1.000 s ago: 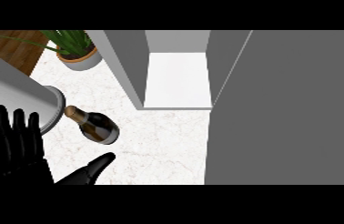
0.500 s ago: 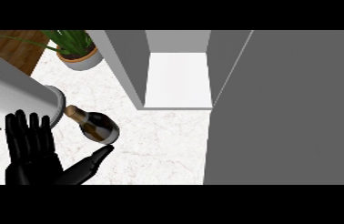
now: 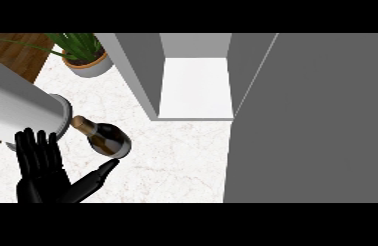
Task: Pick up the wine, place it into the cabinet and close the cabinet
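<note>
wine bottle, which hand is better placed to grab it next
Left. The left hand is open beside the wine bottle, thumb almost under it. No right hand shows in the head view.

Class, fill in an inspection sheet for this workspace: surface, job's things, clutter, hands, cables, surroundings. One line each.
Surface: white marbled counter.
Job's things: wine bottle on the counter, left of the cabinet; cabinet open, its white floor bare; grey door swung out at right.
Clutter: potted plant at top left; grey cylinder beside the bottle's neck.
Hands: one black hand at lower left, fingers straight, thumb pointing at the bottle, not touching it; other hand not seen.
Cables: nothing seen.
Surroundings: wooden surface at top left.
</note>
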You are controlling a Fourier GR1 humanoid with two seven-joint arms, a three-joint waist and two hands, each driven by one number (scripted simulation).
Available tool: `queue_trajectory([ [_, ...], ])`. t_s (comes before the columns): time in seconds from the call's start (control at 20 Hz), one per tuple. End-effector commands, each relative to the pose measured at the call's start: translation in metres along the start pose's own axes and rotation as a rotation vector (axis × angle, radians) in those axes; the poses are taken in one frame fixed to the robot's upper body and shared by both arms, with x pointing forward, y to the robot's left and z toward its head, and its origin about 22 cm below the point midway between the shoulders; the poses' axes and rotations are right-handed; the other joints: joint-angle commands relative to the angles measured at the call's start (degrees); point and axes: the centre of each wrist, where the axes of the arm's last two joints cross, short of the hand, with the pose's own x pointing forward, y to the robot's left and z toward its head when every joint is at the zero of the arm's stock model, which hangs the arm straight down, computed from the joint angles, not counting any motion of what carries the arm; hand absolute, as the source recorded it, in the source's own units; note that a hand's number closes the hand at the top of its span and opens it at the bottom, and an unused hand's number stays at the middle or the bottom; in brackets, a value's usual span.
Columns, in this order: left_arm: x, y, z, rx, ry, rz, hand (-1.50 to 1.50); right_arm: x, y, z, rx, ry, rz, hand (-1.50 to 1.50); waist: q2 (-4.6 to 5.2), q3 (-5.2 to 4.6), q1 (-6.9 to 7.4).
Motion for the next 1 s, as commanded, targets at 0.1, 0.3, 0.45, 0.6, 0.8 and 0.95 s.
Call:
queue_trajectory([
  [0.1, -0.035, 0.009, -0.005, 0.008, 0.032, 0.004, -1.50, 0.026, -0.001, 0.036, 0.017, -0.066, -0.044, -1.50, 0.00, 0.03, -0.43],
  [0.3, -0.048, 0.020, -0.016, -0.029, 0.036, -0.009, -1.50, 0.030, 0.006, 0.031, 0.030, -0.076, -0.044, -1.50, 0.01, 0.00, -0.28],
  [0.45, -0.057, 0.013, -0.002, -0.054, 0.030, 0.022, -1.50, 0.026, 0.004, 0.028, 0.018, -0.062, -0.029, -1.50, 0.02, 0.02, -0.05],
  [0.6, -0.064, 0.023, -0.022, -0.032, 0.017, 0.039, -1.50, 0.020, 0.002, 0.025, 0.028, -0.061, -0.018, -1.50, 0.07, 0.02, -0.07],
  [0.8, -0.078, 0.024, -0.014, -0.027, 0.032, 0.039, -1.50, 0.026, 0.000, 0.025, 0.016, -0.067, -0.037, -1.50, 0.05, 0.02, -0.09],
  [0.95, -0.092, 0.016, -0.014, -0.035, 0.040, 0.020, -1.50, 0.027, 0.002, 0.031, 0.036, -0.063, -0.039, -1.50, 0.05, 0.01, -0.40],
])
